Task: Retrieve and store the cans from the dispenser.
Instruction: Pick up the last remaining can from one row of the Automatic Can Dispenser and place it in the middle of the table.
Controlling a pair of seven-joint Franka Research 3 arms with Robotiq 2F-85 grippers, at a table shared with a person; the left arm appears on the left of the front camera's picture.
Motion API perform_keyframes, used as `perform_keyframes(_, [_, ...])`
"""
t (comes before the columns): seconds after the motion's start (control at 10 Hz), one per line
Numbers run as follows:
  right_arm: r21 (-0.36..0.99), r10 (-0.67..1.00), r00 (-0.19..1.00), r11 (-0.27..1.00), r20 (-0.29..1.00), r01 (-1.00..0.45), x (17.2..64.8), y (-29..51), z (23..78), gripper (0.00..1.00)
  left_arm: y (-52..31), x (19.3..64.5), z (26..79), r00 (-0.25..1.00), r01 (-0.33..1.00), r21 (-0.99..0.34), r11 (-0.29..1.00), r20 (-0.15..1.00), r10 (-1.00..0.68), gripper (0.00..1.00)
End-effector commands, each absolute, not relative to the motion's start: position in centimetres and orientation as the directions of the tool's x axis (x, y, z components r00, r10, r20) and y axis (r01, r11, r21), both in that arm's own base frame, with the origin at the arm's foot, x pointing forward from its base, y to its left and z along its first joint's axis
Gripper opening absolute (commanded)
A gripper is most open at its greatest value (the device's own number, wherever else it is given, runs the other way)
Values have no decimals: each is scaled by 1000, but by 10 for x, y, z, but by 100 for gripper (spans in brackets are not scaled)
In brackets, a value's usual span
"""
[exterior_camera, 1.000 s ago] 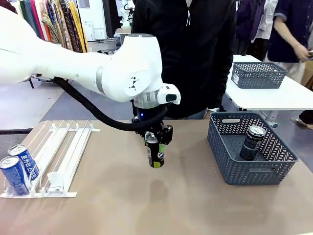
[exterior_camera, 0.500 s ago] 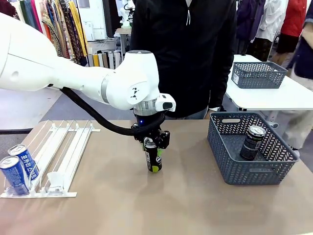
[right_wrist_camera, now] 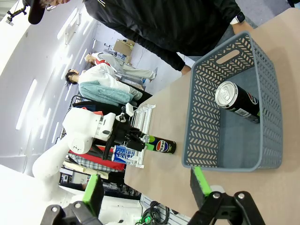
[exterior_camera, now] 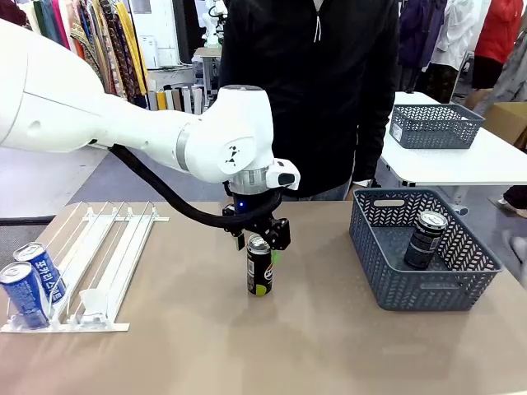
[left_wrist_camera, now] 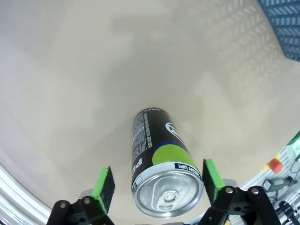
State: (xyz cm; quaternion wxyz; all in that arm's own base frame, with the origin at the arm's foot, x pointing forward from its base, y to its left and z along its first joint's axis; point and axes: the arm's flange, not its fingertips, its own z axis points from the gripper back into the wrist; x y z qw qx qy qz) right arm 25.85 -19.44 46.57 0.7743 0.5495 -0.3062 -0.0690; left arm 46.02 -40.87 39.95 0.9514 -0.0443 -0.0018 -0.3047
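Front view puts the left gripper (exterior_camera: 260, 240) right over the middle of the table (exterior_camera: 329, 354), with the dark can (exterior_camera: 259, 267) standing upright on the tabletop directly beneath it. A second ago you had that can off the surface, clamped in the fingers. Half a second ago it was down at the table with the fingers still around it. Now the grip is let go and the fingers sit up by the can's silver top.

Your left wrist view confirms the release. The green pads (left_wrist_camera: 104, 182) stand wide to either side of the can's rim, with bare table showing between one pad and the can, while the other pad is just beside the rim.

Nothing else has shifted. Two blue cans (exterior_camera: 29, 281) lie at the front stops of the dispenser (exterior_camera: 107, 247) on your left, and another dark can (exterior_camera: 426, 239) leans inside the grey basket (exterior_camera: 387, 197) on your right. The person in black (exterior_camera: 321, 90) stands at the far edge.

Your right wrist view shows the right gripper (right_wrist_camera: 146, 185) spread apart and holding nothing, well short of the basket.
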Motion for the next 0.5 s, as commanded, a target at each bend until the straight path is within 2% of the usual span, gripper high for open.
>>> perform_keyframes(0.0, [894,-442,802,379,403,-240,258,-195,467,100,-395,451,419,818,575,-70,815,85,-569,100])
perform_keyframes(0.2, [894,-442,802,379,403,-240,258,-195,467,100,-350,427,469,797,602,-200,773,201,-569,100])
perform_keyframes(0.4, [894,-442,802,379,403,-240,258,-195,467,100,-271,403,525,732,680,-449,580,371,-572,100])
